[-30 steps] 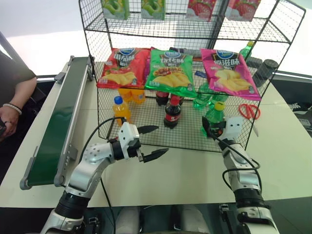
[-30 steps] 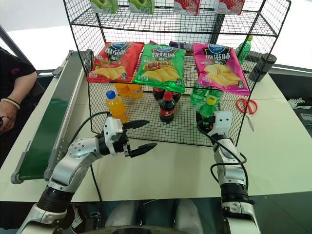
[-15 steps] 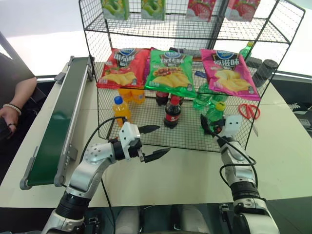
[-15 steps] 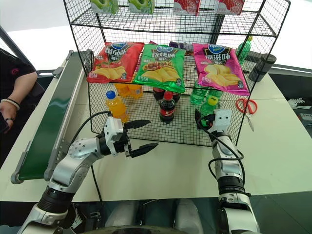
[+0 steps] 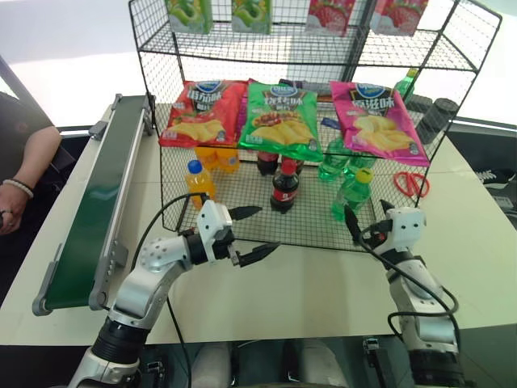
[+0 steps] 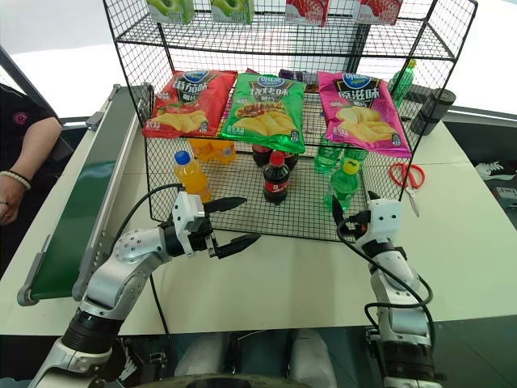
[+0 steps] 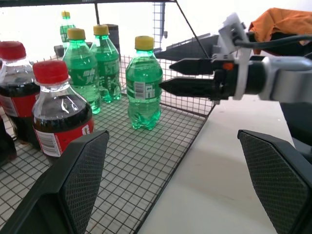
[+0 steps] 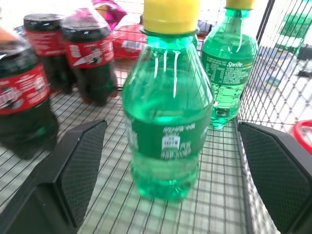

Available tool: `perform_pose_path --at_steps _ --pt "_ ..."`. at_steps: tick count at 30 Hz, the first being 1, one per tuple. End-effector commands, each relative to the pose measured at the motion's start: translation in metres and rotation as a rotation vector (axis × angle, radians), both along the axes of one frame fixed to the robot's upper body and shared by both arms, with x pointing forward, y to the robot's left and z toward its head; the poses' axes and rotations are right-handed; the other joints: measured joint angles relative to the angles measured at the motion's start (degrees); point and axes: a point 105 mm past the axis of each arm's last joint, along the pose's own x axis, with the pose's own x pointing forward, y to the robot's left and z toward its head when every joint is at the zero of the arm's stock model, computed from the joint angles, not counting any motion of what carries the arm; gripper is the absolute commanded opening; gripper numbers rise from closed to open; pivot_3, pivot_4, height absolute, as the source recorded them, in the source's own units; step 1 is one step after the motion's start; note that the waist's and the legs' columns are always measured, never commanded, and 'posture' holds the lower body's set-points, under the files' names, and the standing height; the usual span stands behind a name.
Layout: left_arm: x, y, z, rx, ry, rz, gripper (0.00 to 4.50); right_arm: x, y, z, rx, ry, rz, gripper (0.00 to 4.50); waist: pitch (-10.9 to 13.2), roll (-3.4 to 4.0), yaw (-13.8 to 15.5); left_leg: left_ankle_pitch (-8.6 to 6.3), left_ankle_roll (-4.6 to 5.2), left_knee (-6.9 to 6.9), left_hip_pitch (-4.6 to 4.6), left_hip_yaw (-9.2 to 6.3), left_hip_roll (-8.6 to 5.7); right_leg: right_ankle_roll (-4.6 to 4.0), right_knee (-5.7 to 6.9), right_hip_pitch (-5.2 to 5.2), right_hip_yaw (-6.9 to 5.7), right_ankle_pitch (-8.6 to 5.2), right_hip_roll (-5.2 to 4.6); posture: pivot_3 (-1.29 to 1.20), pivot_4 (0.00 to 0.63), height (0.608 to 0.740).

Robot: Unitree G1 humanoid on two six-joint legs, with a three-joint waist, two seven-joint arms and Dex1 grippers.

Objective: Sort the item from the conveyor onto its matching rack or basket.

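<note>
The item, a clear-green bottle (image 5: 349,194) with a yellow cap, stands upright on the mesh floor of the black wire basket (image 5: 315,225), near its front right corner. My right gripper (image 5: 367,216) is open just in front of the basket's edge, a short gap from the bottle and holding nothing. In the right wrist view the bottle (image 8: 168,112) stands close ahead, free of both fingers. My left gripper (image 5: 258,233) hovers open and empty over the table before the basket's middle. The dark green conveyor (image 5: 89,218) runs along the left with no item on its belt.
An orange-drink bottle (image 5: 199,179), cola bottles (image 5: 283,184) and more green bottles (image 5: 335,162) share the basket. Chip packets (image 5: 283,117) lie on the shelf above. Red scissors (image 5: 414,184) lie right of the rack. A person's arm (image 5: 24,153) rests left of the conveyor.
My right gripper has opened, let go of the green bottle and drawn back out of the basket towards me. The bottle stays standing. The left gripper has not moved.
</note>
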Motion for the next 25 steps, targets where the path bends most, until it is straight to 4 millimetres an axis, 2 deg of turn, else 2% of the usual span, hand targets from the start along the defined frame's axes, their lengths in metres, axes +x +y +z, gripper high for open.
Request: perform_pose_path --at_steps 1,4,9,13,20,25 --pt "0.002 0.015 0.005 0.028 -0.032 0.046 4.5 -0.015 0.012 0.026 -0.037 -0.052 0.087 4.48 -0.02 0.04 0.07 0.0 0.0 -0.01 -0.01 0.0 0.01 0.0 0.0 -0.01 0.0 0.0 0.01 0.0 0.15 0.732" --pt "0.003 0.031 0.001 0.072 -0.033 0.09 4.5 -0.033 0.014 0.03 -0.078 -0.029 0.157 4.48 -0.03 0.05 0.13 -0.01 0.02 -0.02 -0.04 0.0 0.01 0.0 -0.03 -0.03 0.0 -0.01 0.0 0.0 0.15 0.732" --pt "0.004 0.062 -0.005 0.13 -0.03 0.169 4.5 -0.06 0.006 0.03 -0.1 0.027 0.244 4.48 -0.04 0.03 0.27 -0.03 0.04 -0.01 -0.04 -0.01 0.0 -0.01 -0.08 -0.01 -0.01 -0.01 -0.01 0.0 0.15 0.732" --pt "0.002 0.08 -0.012 0.16 -0.015 0.218 4.5 -0.069 -0.008 0.029 -0.116 0.06 0.245 4.48 -0.04 0.02 0.23 -0.03 0.05 -0.01 -0.02 -0.01 0.0 -0.01 -0.07 0.0 0.0 -0.01 -0.03 0.0 0.15 0.732" --pt "-0.004 0.089 -0.022 0.178 0.005 0.224 4.5 -0.074 -0.03 0.023 -0.164 0.096 0.209 4.48 -0.06 0.01 0.32 -0.04 0.06 -0.03 -0.03 -0.01 0.02 -0.02 -0.07 -0.02 0.01 -0.01 -0.02 0.0 0.15 0.732" --pt "-0.004 0.087 -0.021 0.166 0.004 0.211 4.5 -0.08 -0.035 0.019 -0.158 0.106 0.21 4.48 -0.07 0.0 0.3 -0.04 0.06 -0.02 -0.03 0.0 0.0 -0.02 -0.08 -0.01 0.01 -0.01 -0.04 0.0 0.15 0.732"
